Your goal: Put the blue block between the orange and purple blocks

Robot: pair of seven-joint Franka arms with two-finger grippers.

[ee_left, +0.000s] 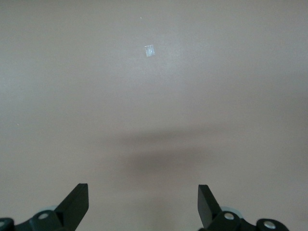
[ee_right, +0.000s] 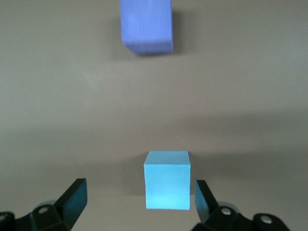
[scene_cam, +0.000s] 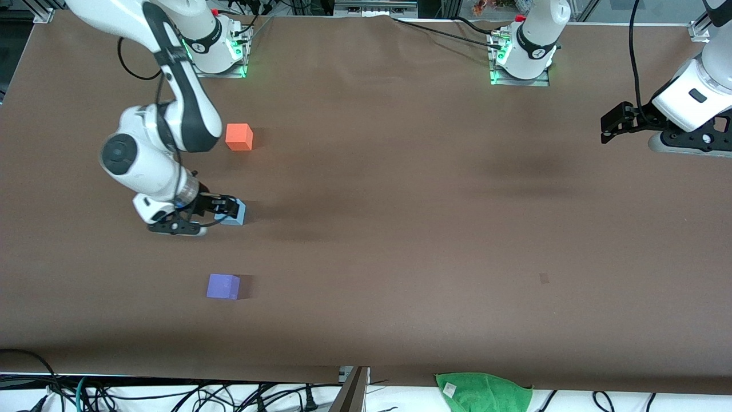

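Observation:
The blue block (scene_cam: 238, 215) sits on the brown table (scene_cam: 400, 200), about midway between the orange block (scene_cam: 239, 137), farther from the front camera, and the purple block (scene_cam: 223, 286), nearer to it. My right gripper (scene_cam: 225, 208) is well above the blue block and open. In the right wrist view the blue block (ee_right: 167, 179) stands below the spread fingers of my right gripper (ee_right: 139, 192), with the purple block (ee_right: 147, 25) ahead. My left gripper (scene_cam: 615, 123) waits open and empty at the left arm's end of the table; in its wrist view it (ee_left: 143, 192) hangs over bare table.
A green cloth (scene_cam: 483, 392) lies at the table's edge nearest the front camera. A small pale mark (scene_cam: 543, 278) is on the table, toward the left arm's end; it also shows in the left wrist view (ee_left: 149, 50). Cables hang below that edge.

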